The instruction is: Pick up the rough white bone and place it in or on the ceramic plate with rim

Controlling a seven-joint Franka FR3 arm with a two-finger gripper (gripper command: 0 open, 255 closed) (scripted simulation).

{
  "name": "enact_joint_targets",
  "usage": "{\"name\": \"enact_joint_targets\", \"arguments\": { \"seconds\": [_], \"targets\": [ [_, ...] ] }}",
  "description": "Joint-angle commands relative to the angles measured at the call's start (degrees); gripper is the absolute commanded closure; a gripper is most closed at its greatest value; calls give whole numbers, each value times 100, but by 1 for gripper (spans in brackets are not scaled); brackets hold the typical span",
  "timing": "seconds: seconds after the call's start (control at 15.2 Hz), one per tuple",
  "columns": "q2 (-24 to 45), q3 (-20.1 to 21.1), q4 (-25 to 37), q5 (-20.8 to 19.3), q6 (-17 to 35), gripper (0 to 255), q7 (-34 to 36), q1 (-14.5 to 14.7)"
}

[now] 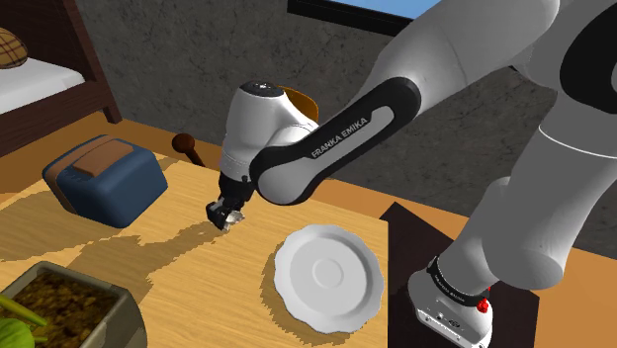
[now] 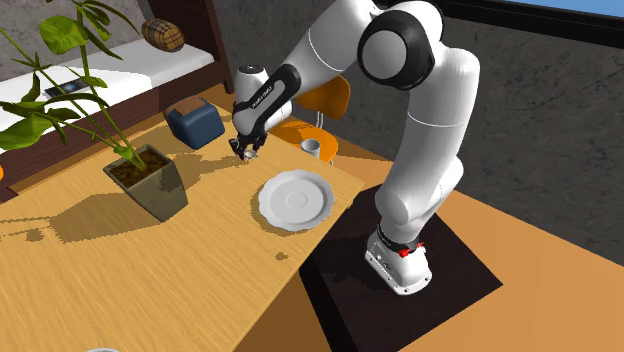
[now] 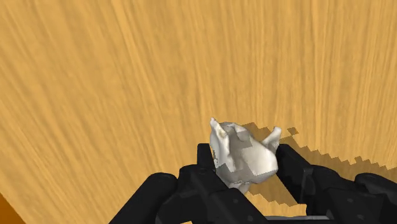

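Shoulder view: left of the frame's centre, the all-black two-finger gripper (image 1: 225, 213) hangs just above the light wooden tabletop (image 1: 168, 267). A pale scrap of the rough white bone (image 1: 231, 219) shows at its tips. The round white ceramic plate with a wavy raised rim (image 1: 328, 272) lies to the lower right, near the gripper but apart from it, with nothing on it.

Second exterior view: the gripper (image 2: 245, 150) sits above and left of centre. The plate (image 2: 295, 198) is below and to its right.

Wrist view: the 2 black fingers (image 3: 205, 159) are clamped on the bone (image 3: 245, 156), 1 on each side. The bone is a small, lumpy, faceted, off-white piece. 2 short horn-like prongs on it point away from the gripper (image 3: 248, 168). Its jagged shadow falls on the wood right beside it, so it looks still at the tabletop.

Progress: the bone appears gripped but not yet lifted, 0 of 2 steps done. Lifting the bone, carrying it over the plate and letting it go remain.
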Motion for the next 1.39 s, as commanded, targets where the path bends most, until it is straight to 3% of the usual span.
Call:
{"name": "enact_joint_targets", "arguments": {
  "seconds": [0.0, 0.79, 1.32],
  "targets": [
    [-103, 17, 57, 48, -158, 255, -20, -12],
    [-675, 55, 344, 296, -989, 255, -142, -66],
    [-2511, 94, -1524, 1286, -891, 255, -560, 202]
  ]
}}
